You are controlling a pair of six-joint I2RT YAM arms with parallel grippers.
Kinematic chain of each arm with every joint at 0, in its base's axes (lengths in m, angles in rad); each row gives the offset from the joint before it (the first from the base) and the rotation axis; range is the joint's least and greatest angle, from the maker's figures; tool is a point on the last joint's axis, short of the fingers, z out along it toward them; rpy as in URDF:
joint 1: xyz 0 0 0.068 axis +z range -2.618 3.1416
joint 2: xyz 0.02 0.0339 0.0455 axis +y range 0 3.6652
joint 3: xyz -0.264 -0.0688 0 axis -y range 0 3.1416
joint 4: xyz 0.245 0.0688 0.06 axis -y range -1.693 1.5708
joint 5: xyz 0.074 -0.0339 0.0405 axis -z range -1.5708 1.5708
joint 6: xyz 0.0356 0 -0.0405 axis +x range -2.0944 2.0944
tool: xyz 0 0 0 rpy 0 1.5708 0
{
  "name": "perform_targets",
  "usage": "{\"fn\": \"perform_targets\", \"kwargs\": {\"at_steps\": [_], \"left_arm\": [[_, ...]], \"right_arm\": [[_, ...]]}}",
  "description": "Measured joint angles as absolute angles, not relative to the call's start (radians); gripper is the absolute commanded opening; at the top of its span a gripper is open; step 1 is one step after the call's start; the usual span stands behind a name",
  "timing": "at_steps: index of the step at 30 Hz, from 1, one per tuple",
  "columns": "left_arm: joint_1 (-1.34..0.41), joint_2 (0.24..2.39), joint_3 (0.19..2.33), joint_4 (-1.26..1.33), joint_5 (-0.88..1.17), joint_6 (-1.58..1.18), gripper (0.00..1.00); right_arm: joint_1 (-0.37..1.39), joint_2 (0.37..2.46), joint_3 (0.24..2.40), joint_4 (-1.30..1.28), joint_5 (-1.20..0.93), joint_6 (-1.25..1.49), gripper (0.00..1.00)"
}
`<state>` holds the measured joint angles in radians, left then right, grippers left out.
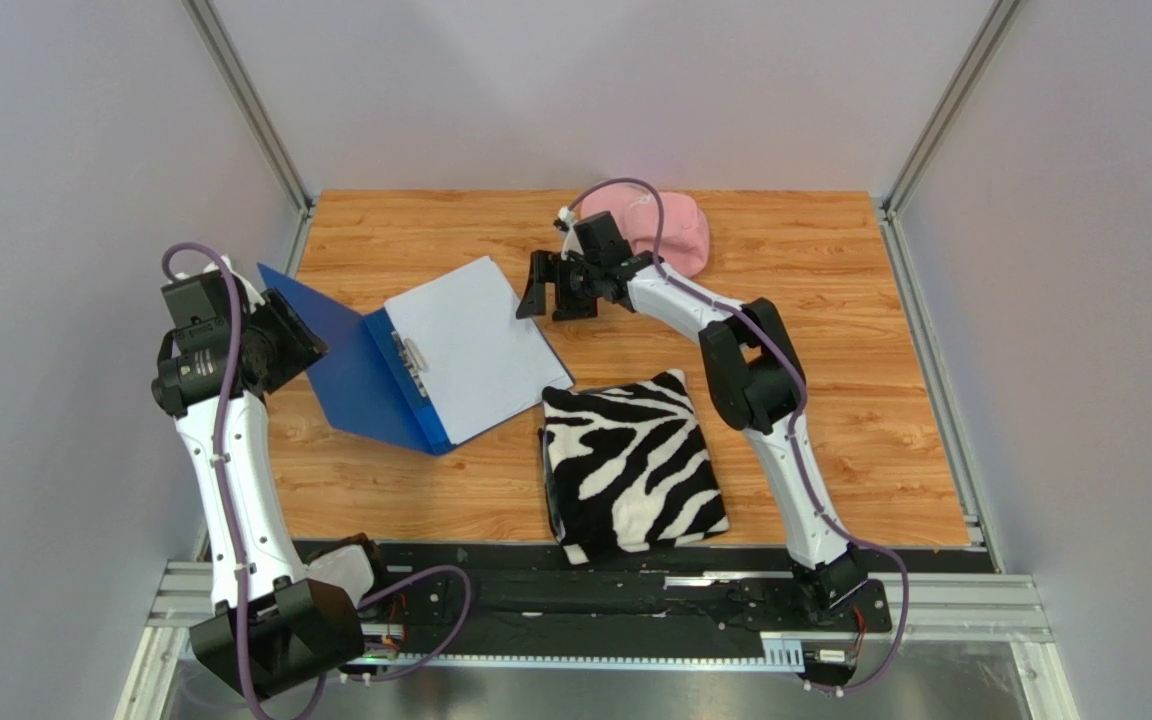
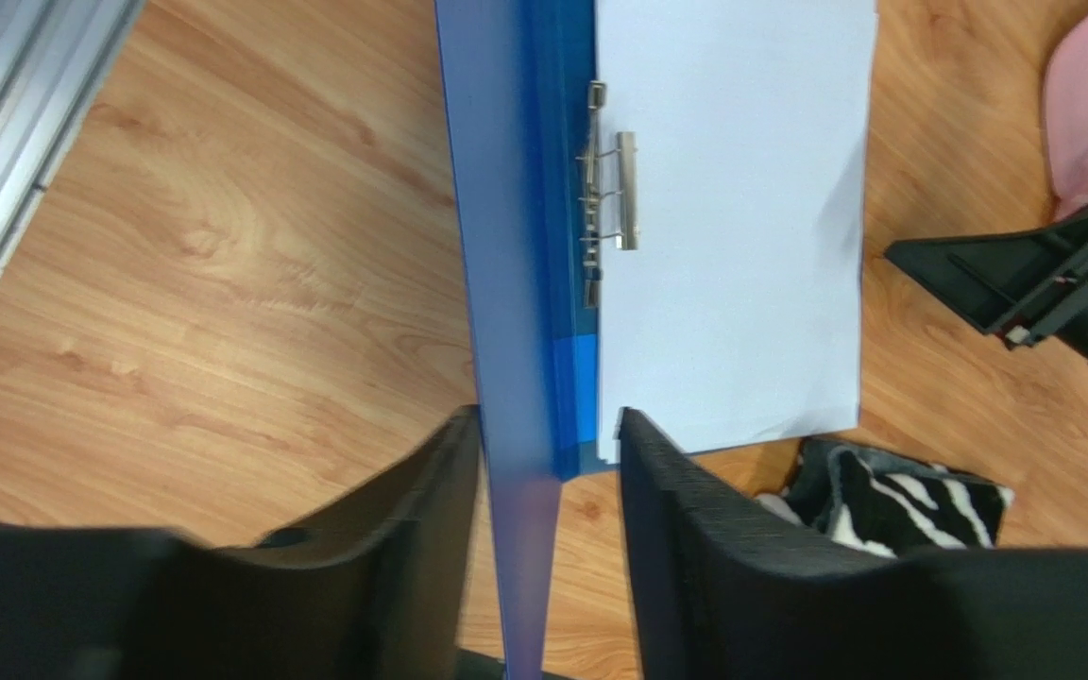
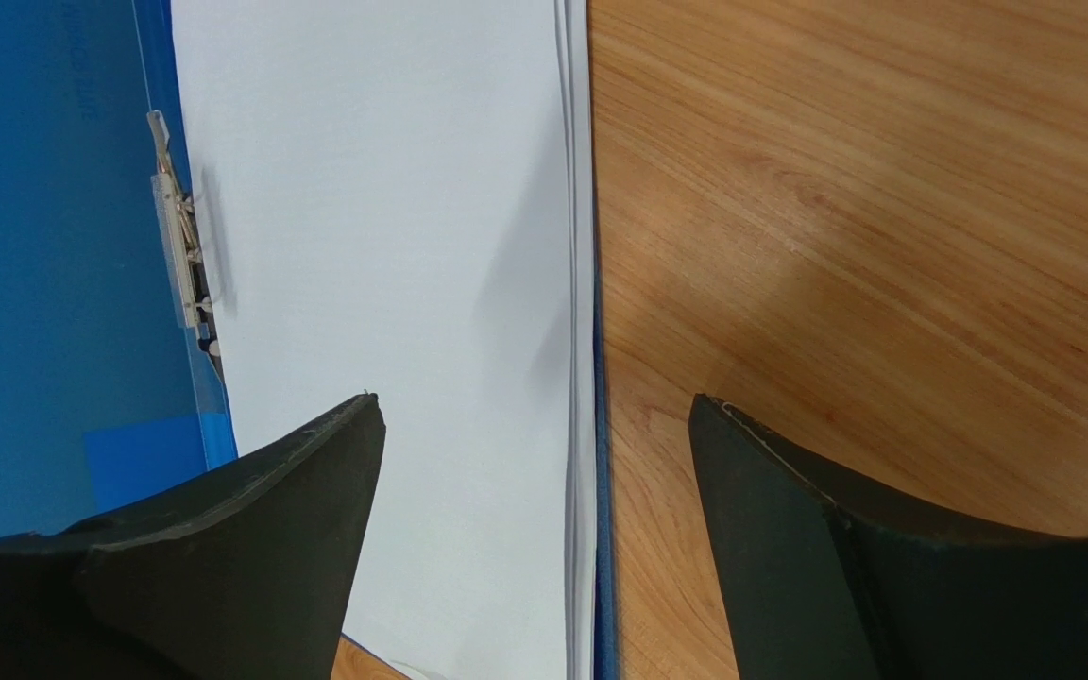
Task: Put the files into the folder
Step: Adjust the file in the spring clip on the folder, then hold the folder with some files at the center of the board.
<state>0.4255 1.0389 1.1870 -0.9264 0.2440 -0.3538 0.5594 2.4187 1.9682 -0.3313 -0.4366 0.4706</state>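
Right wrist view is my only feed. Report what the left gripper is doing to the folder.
Observer: The left gripper straddles the raised front cover of the blue folder. Wood shows between the cover and one finger, so the jaws stand wider than the cover.
Operator: Name whatever lies near the folder.
Observer: A zebra-striped folded cloth lies to the folder's right, nearer the arm bases.
Operator: Say what is behind my gripper.
Observer: A pink rounded object sits at the table's far edge, just beyond the right gripper.
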Motion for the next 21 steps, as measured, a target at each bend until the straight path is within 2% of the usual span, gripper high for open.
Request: {"fn": "perform_targets", "kwargs": {"at_steps": [1,2,7,9,11,15,16,18,20,21], "left_arm": [[0.426,1.038,1.187,-0.931,0.226,-0.354,0.81],[0.426,1.035,1.187,-0.937,0.207,-0.355,0.85],[0.425,0.987,1.230,-1.027,0.021,-0.355,0.94],[0.425,0.974,1.306,-1.053,-0.017,-0.358,0.94],[0.425,0.969,1.374,-1.048,0.002,-0.364,0.90],[0.408,1.020,1.400,-0.969,0.163,-0.393,0.77],[0.391,1.066,1.401,-0.941,0.208,-0.406,0.71],[0.352,1.192,1.400,-0.877,0.290,-0.431,0.67],[0.318,1.342,1.399,-0.787,0.367,-0.463,0.58],[0.300,1.433,1.399,-0.744,0.397,-0.477,0.47]], "right_arm": [[0.559,2.419,1.969,-0.334,-0.435,0.466,0.84],[0.558,2.419,1.971,-0.337,-0.430,0.461,0.84],[0.561,2.418,1.997,-0.355,-0.402,0.431,0.84],[0.566,2.418,2.015,-0.363,-0.395,0.425,0.84],[0.576,2.419,2.039,-0.365,-0.394,0.422,0.82],[0.610,2.418,2.067,-0.347,-0.415,0.447,0.78],[0.622,2.418,2.067,-0.342,-0.426,0.458,0.75],[0.641,2.418,2.061,-0.332,-0.444,0.477,0.72],[0.657,2.418,2.048,-0.311,-0.464,0.498,0.65],[0.663,2.418,2.038,-0.300,-0.473,0.506,0.61]]}}
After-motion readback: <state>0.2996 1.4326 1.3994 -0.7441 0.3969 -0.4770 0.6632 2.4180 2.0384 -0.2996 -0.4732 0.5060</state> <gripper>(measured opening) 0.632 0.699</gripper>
